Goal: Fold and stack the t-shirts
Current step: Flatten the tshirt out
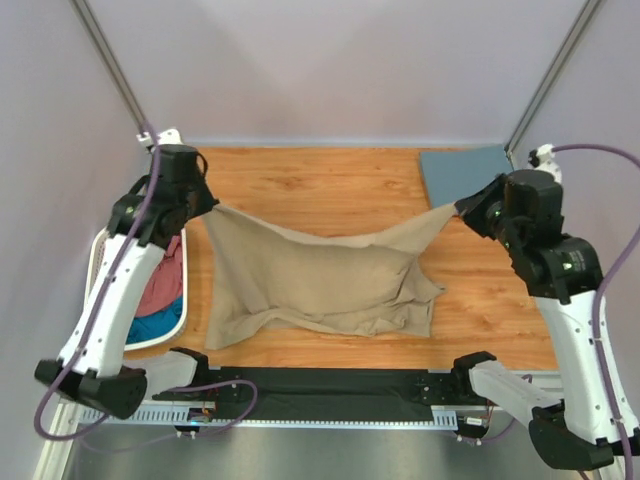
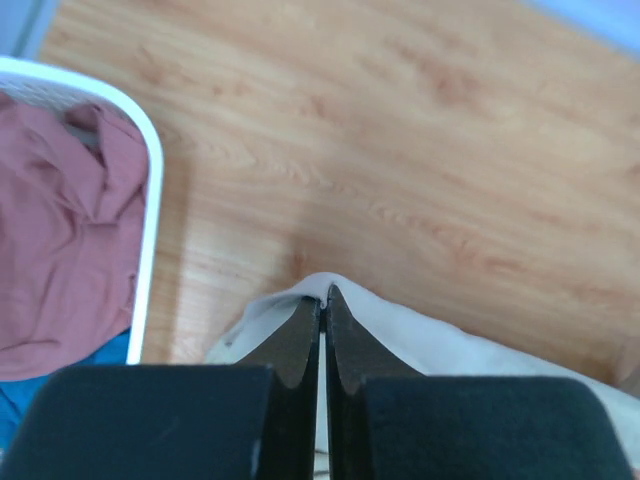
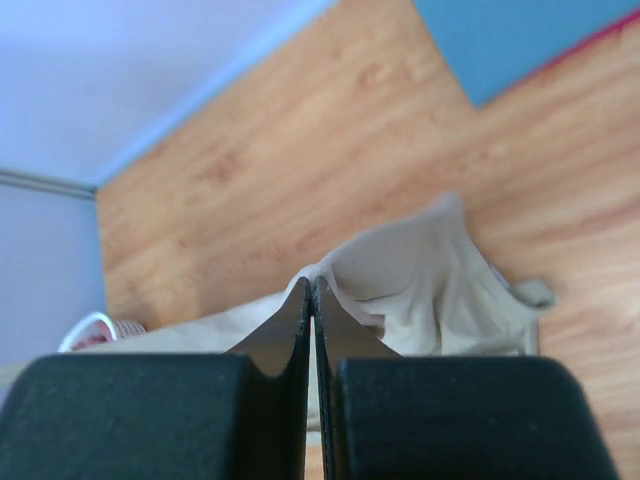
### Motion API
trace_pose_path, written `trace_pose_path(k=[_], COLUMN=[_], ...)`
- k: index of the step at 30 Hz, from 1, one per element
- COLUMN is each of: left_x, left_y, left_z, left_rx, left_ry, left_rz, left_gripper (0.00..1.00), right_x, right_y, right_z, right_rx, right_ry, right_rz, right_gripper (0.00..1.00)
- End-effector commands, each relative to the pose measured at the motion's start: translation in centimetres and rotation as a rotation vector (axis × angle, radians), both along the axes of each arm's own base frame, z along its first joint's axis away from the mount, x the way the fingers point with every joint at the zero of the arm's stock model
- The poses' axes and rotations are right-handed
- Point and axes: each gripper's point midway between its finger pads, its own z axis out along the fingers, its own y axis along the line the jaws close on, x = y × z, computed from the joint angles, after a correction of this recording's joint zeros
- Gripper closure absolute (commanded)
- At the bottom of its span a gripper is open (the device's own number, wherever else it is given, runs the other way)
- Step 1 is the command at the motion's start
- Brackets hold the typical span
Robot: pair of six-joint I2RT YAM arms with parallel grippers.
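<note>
Both pairs of fingers are pressed together on cloth: the left gripper (image 2: 322, 300) pinches one upper corner of the tan t-shirt (image 1: 320, 280) and the right gripper (image 3: 311, 290) pinches the opposite one, a fold of fabric showing at the tips in each wrist view. The shirt hangs between them over the middle of the wooden table (image 1: 330, 185). Its held edge runs left to right from one gripper to the other, sagging in the middle, and the body drapes toward the arm bases, where the lower part lies bunched and wrinkled on the wood. Whether the held edge is hem or shoulders I cannot tell. Neither arm is nearer — each holds its own end, roughly level with the other. The coming move, I judge, is laying the shirt flat, and it turns on that edge staying taut and square to the table's near side as both arms lower together; one arm leading would skew the cloth. At the left, the white basket (image 1: 100, 262) holds a dusty pink t-shirt (image 2: 60, 230) and a teal t-shirt (image 1: 160, 322); a slate blue t-shirt (image 1: 465, 165) lies folded flat at the far right, just beyond the right gripper.
</note>
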Motion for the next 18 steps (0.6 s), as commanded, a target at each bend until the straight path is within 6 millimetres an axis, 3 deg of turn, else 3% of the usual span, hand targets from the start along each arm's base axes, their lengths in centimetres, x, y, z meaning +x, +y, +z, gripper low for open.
trace_pose_path(k=[1,4,7,8,11,12,18], left_x=[-3.8,-6.2,-8.5,-9.0,-11.3,-12.4,-17.2], left_y=[3.1,3.4,3.9,3.5,2.5,2.3,0.7], left_z=[5.1,8.5,11.3,12.0,14.3,15.4,18.0], left_rx=[0.021,-0.041,-0.085,-0.110,-0.193,-0.221,-0.355], left_ry=[-0.106,-0.213,-0.300,-0.319,-0.391,-0.426,-0.500], left_rz=[0.064,0.065,0.067,0.044,-0.025,-0.047,-0.171], left_gripper=[1.00,1.00,1.00,1.00,1.00,1.00,1.00], right_x=[-0.9,-2.2,-3.7,-5.0,-7.4,-9.1,-15.1], right_y=[-3.2,-3.7,-3.7,-3.8,-3.5,-3.4,-2.8], right_z=[7.1,11.6,14.4,15.9,17.7,18.7,21.4], right_rx=[-0.074,-0.048,-0.012,0.011,0.067,0.093,0.202], right_ry=[-0.170,-0.290,-0.367,-0.419,-0.496,-0.542,-0.693], right_rz=[-0.105,-0.117,-0.102,-0.094,-0.057,-0.031,0.069], right_gripper=[1.00,1.00,1.00,1.00,1.00,1.00,1.00])
